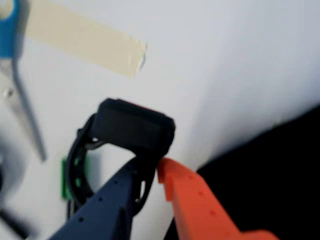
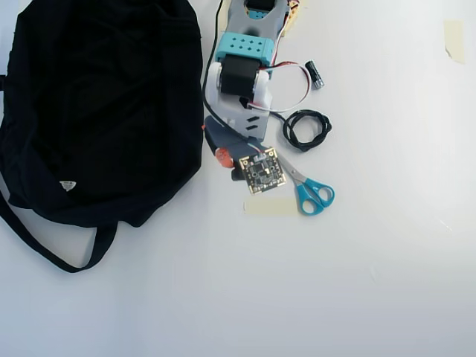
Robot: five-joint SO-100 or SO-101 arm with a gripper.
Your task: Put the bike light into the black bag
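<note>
Wrist view alone shows me my navy-and-orange gripper pinched on the small black bike light; overhead, the big black fabric bag lies left of it, contents hidden.

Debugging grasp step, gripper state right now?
Gripper: closed on the small black bike light with rubber ring strap, next to the large black fabric bag.

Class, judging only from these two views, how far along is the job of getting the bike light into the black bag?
Done: the gripper has closed on the bike light in the wrist view, its blue and orange fingers pinching the block. In hand: the light, which appears to be held beside the black bag. Left: carrying it over the bag and releasing it; whether the bag is open cannot be told.
</note>
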